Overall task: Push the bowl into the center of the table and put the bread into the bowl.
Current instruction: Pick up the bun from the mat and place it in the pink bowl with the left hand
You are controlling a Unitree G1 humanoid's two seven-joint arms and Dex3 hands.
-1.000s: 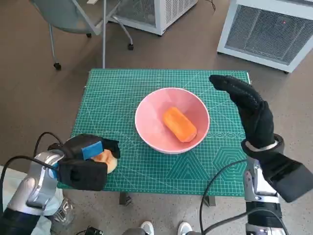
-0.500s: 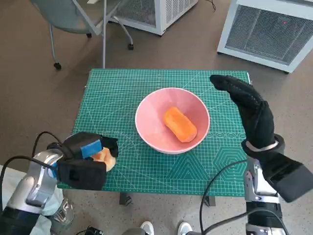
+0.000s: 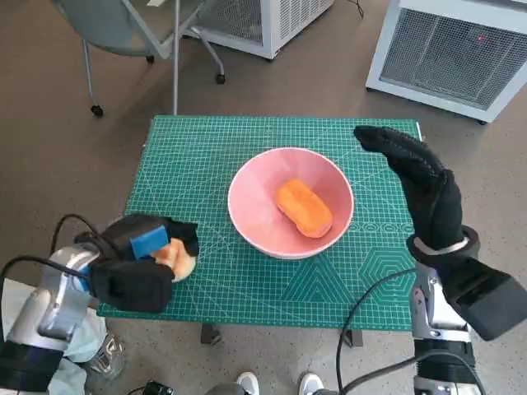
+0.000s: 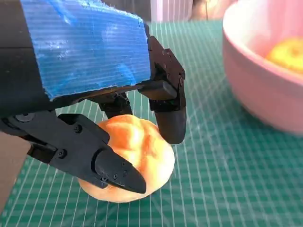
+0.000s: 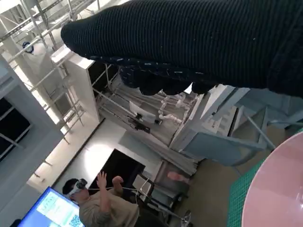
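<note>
At the near left corner of the surface, the left hand grips the bread between its fingers. The pink bowl sits centred, already holding an orange object. Right of it, the right hand hovers tilted upward, holding nothing. Risk: a loose grip could drop the bread short of the bowl.

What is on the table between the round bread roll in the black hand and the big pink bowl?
Nothing: in the head view only bare green cutting mat lies between the round bread roll, held by the left hand, and the pink bowl.
</note>
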